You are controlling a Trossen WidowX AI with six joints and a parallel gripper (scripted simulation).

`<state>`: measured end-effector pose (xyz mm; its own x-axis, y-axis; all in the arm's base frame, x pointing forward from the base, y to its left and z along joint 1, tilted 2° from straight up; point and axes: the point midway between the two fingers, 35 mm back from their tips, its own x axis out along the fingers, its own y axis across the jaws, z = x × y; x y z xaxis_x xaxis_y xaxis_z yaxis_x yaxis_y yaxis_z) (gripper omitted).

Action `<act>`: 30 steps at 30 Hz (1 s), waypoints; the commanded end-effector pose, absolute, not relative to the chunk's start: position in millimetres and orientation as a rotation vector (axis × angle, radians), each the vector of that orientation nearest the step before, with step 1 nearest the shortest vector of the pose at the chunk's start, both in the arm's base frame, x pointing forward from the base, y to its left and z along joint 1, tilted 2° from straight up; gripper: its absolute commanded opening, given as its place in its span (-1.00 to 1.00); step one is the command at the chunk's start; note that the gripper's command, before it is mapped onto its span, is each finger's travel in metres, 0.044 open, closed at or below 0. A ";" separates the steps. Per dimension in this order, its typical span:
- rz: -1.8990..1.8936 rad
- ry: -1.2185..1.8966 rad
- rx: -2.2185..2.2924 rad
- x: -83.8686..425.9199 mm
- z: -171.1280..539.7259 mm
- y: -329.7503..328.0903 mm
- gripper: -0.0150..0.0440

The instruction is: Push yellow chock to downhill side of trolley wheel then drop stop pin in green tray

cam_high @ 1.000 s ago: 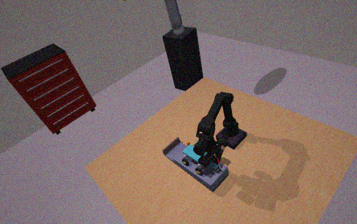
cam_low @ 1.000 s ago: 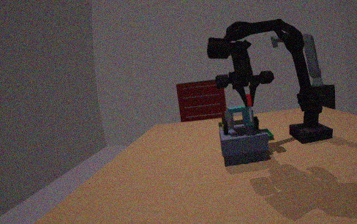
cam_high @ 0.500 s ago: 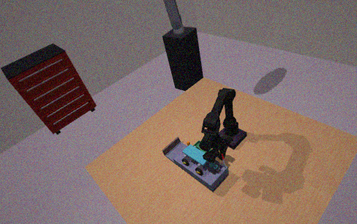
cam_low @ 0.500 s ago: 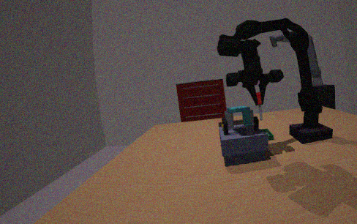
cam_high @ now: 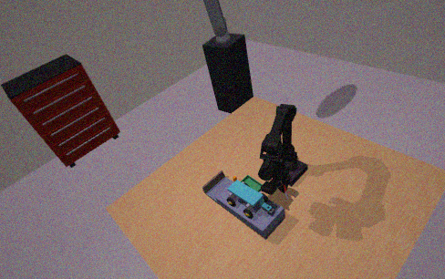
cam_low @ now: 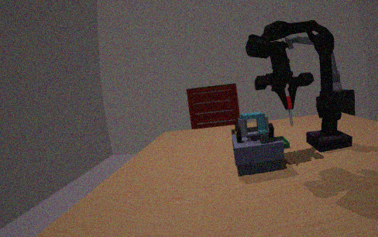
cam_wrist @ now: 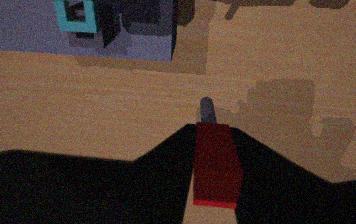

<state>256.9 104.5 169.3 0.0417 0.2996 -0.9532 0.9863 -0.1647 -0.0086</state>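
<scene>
My gripper [cam_high: 284, 187] [cam_low: 289, 105] [cam_wrist: 210, 135] is shut on the red-headed stop pin [cam_low: 291, 117] [cam_wrist: 216, 162], whose grey shaft points down. It holds the pin in the air beside the ramp, clear of the trolley. The cyan trolley [cam_high: 246, 192] [cam_low: 253, 115] stands on the grey-blue ramp [cam_high: 220, 185] [cam_low: 259, 156] [cam_wrist: 25, 37]; its cyan hitch [cam_wrist: 77, 27] shows in the wrist view. The chock's orange handle [cam_high: 234, 179] shows beyond the trolley's far-left end; contact with a wheel cannot be told. The green tray [cam_high: 252, 183] [cam_low: 286, 142] lies behind the ramp, partly hidden by the trolley.
The ramp has a raised end wall [cam_high: 213, 181] at its far left. The arm's base [cam_high: 297, 170] [cam_low: 329, 140] stands on the wooden table behind the ramp's right end. A red drawer cabinet [cam_high: 64, 111] [cam_low: 213, 105] and a dark pedestal [cam_high: 228, 73] are in the background.
</scene>
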 end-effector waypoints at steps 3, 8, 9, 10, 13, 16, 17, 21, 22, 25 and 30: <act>-1.163 1.330 1.569 253.9 167.2 98.9 -0.49; -1.164 1.328 1.568 251.9 164.0 78.4 -0.49; -1.164 1.328 1.567 251.6 163.4 74.3 -0.49; -1.164 1.328 1.567 251.2 162.7 70.2 -0.49; -1.165 1.327 1.566 250.2 160.7 57.7 -0.49; -1.166 1.326 1.565 249.1 158.6 45.1 -0.49; -1.166 1.326 1.565 248.8 158.0 40.9 -0.49; -1.167 1.325 1.564 247.0 155.5 24.0 -0.49; -1.167 1.325 1.564 246.5 154.9 19.8 -0.49; -1.168 1.324 1.563 245.0 153.3 7.0 -0.49; -1.169 1.322 1.561 242.0 150.4 -14.1 -0.49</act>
<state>245.1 -4.3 153.2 0.0494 0.2787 -0.9591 0.9849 -0.1729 0.0005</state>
